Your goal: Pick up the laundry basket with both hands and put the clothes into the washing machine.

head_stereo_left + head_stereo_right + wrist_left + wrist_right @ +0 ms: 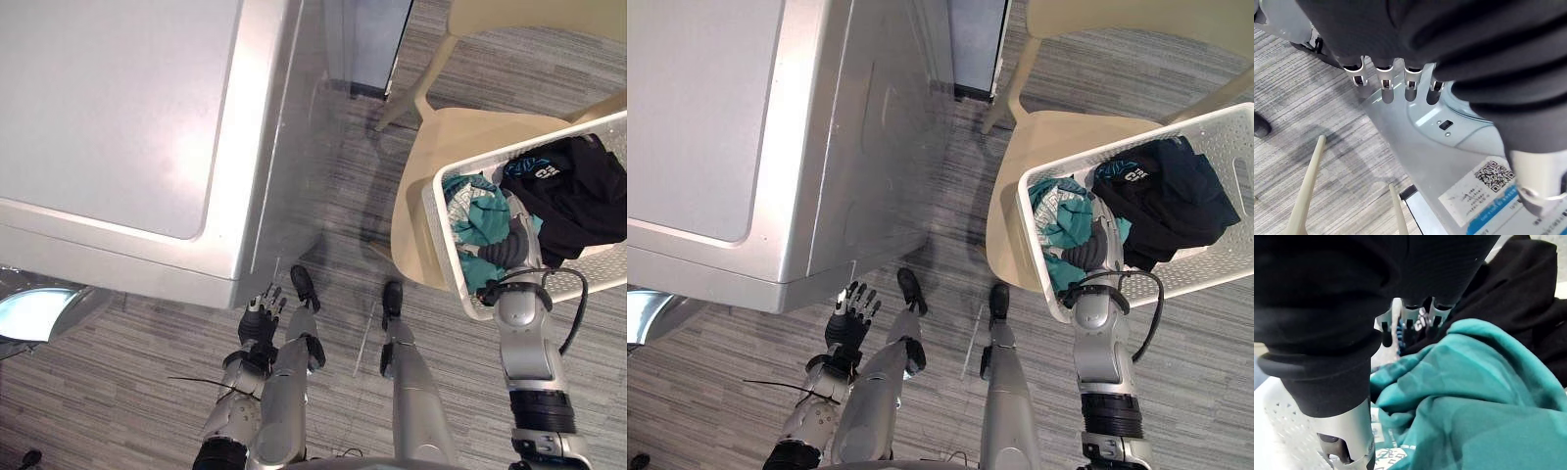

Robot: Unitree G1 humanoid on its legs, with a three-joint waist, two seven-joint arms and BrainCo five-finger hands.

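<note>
Laundry basket [1200,269] sits on the chair, not lifted; right hand in it, left hand idle.
White perforated basket rests on the seat of a beige chair [431,166], off to the robot's right and well apart from the washing machine [108,108]. Inside: a teal garment [475,230] at the end nearer the machine, a black garment [578,191] bunched beside it and touching it. Right hand [507,251] reaches over the basket's near rim and lies on the teal garment, pointing at the seam between teal and black; it is open and grips no cloth. Left hand [260,318] hangs low just beside the machine's silver front corner, fingers straight and spread, holding nothing. Grey striped carpet [118,382] under everything.
</note>
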